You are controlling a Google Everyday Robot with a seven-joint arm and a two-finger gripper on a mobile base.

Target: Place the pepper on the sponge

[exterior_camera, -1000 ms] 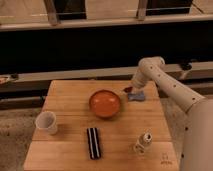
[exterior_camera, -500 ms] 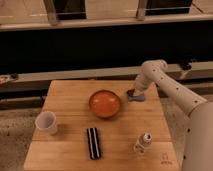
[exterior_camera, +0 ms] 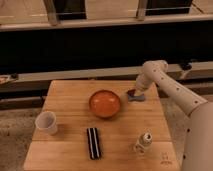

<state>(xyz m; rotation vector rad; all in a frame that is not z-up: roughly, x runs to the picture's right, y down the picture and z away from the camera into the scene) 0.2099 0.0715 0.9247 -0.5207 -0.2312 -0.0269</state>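
Observation:
The light-blue sponge (exterior_camera: 136, 98) lies on the wooden table (exterior_camera: 70, 100), just right of the orange bowl (exterior_camera: 105, 103). A small dark-red pepper (exterior_camera: 130, 93) sits at the sponge's upper left edge, touching it. My gripper (exterior_camera: 135, 91) hangs at the end of the white arm, directly over the pepper and sponge. Its fingers are hard to separate from the pepper.
A white cup (exterior_camera: 46, 122) stands at the table's left side. A black striped block (exterior_camera: 93, 142) lies near the front centre. A small white bottle (exterior_camera: 144, 142) stands at the front right. A dark counter with a rail runs behind the table.
The arm's wrist has shifted slightly down and to the right over the sponge. The pepper stays at the sponge's left edge.

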